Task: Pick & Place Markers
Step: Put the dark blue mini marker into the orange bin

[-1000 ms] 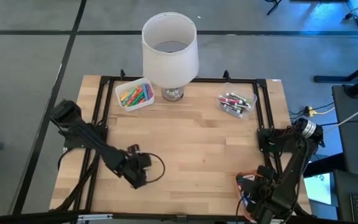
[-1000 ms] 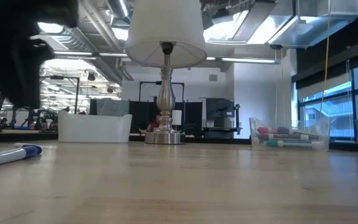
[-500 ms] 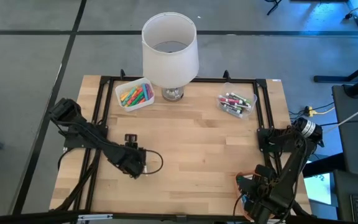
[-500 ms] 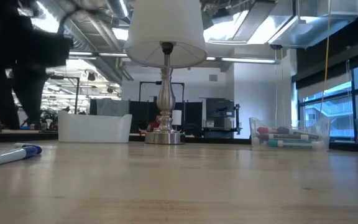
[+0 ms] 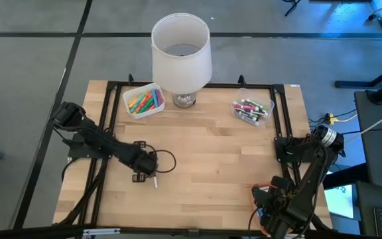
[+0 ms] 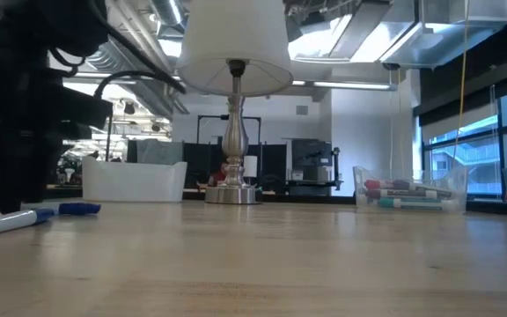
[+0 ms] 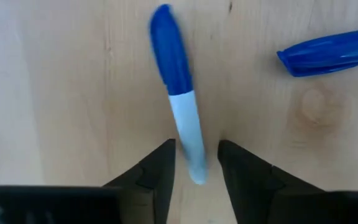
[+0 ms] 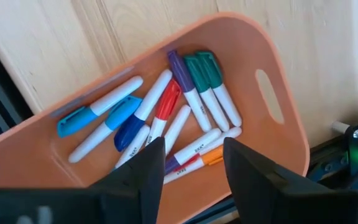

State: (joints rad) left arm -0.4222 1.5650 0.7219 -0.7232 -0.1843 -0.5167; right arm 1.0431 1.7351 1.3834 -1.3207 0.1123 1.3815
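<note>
Left end effector (image 7: 194,163) has dropped over the blue-capped white marker (image 7: 179,93) on the bench (image 5: 211,153), fingers narrowing around its tail, not yet gripping; pickup imminent. Right end effector (image 8: 191,165) hangs open above the orange tray (image 8: 278,99).

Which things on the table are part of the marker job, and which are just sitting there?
Job:
blue-capped marker between the left tool's fingers
second blue marker beside it
orange tray of markers under the right tool
white bin and clear bin of markers

Lying about:
lamp
</note>
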